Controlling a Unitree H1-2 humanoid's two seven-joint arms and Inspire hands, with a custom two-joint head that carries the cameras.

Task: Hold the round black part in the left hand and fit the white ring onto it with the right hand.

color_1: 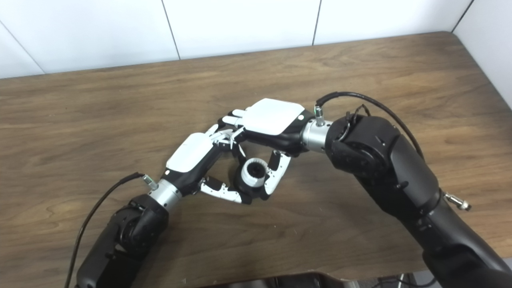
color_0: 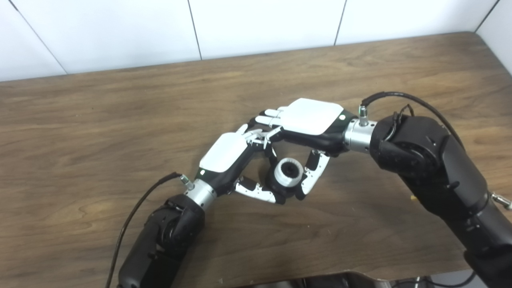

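White ring point(color_0: 288, 173) atop round black part point(color_0: 280, 187), both gripped by left hand point(color_0: 226, 154) and right hand point(color_0: 310, 120).

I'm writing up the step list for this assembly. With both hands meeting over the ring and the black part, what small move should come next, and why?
Probably a short press by the right hand to seat the white ring. The ring already sits around the top of the round black part, which the left hand appears to hold from below. Whether it is fully seated cannot be told.
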